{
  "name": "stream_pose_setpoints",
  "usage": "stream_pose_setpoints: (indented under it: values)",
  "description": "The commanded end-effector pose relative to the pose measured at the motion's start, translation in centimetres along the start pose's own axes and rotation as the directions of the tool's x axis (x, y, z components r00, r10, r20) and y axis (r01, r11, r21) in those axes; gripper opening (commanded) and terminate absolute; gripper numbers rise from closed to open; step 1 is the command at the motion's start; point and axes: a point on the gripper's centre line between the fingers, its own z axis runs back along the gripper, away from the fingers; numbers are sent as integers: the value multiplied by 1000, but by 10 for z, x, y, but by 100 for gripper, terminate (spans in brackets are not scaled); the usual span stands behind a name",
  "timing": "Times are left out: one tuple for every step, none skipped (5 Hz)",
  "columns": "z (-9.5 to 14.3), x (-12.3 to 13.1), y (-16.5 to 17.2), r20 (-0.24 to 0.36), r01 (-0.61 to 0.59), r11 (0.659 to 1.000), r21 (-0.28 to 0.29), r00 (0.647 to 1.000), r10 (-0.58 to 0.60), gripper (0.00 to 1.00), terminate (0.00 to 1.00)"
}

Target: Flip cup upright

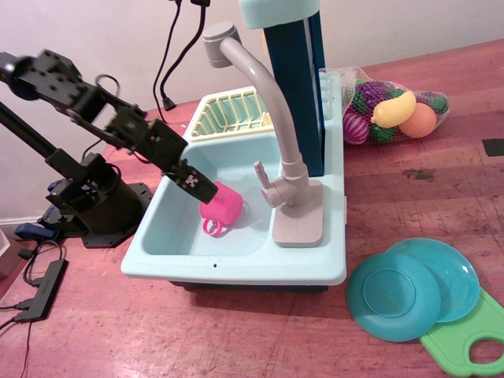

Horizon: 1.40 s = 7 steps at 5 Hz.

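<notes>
The hot-pink cup (224, 206) lies on its side in the basin of the light-blue toy sink (236, 264), with its loop handle (212, 227) toward the front. My gripper (201, 189) reaches down from the left over the basin, its black fingertips right at the cup's left side. The frames do not show whether the fingers are open or shut, or whether they touch the cup.
A grey tap (268, 102) arches over the basin, with a yellow dish rack (228, 113) behind. Two teal plates (409, 290) and a green cutting board (472, 335) lie to the right. A net bag of toy fruit (394, 110) sits at the back. The arm's base (90, 201) stands left.
</notes>
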Motion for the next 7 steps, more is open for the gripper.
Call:
stream_pose_setpoints:
  values:
    - [-6,12,9,13,0,1000,1,1000,0,100,0]
    - [-14,12,7,-1,24,1000,19,1000,-24,100,0]
    - [-15,13,-2,-13,41,998,36,999,-41,0,0]
    - [-14,18,-17,-49,87,995,58,995,-84,0,0]
    - [-14,14,-24,-67,103,993,60,993,-99,0,0]
    - [-13,10,-32,-132,153,985,84,981,-142,0,0]
    - [-4,4,-34,-217,212,968,131,959,-181,100,0]
